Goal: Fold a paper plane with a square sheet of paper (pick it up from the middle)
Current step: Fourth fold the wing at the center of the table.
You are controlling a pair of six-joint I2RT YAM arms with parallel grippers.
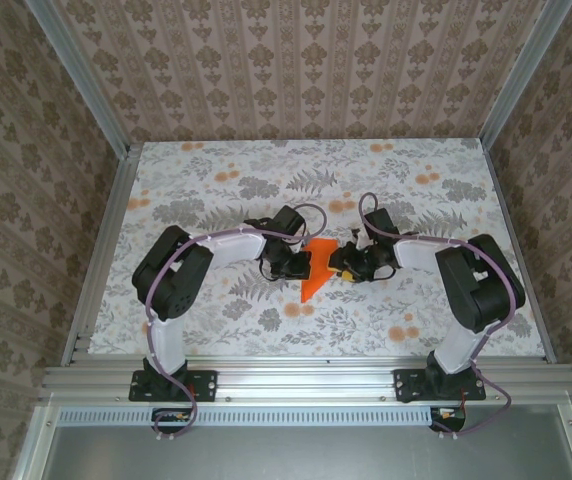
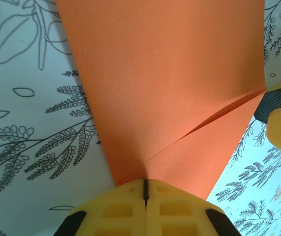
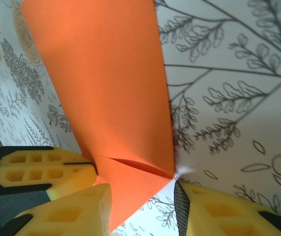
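The left end effector (image 2: 144,186) has its two yellow fingers pressed together at the bottom centre of its wrist view, clamped on the lower tip of the orange paper (image 2: 165,88). From there the paper fans upward across the middle of the frame. A diagonal fold edge runs from the pinch up to the right edge, where a yellow finger of the other arm touches the paper's corner. The right end effector (image 3: 141,191) has its fingers apart at the bottom of its wrist view. The paper's lower corner lies between them, and the right-hand fingertip sits just at the paper's edge. Whether the left-hand finger rests on the paper or hovers over it cannot be told. In the top view the paper is a narrow folded shape at the centre of the frame, pointing toward the lower left, between the two facing end effectors. Around it spreads the floral-printed desk (image 1: 216,180), and patterned walls rise behind and at the sides.
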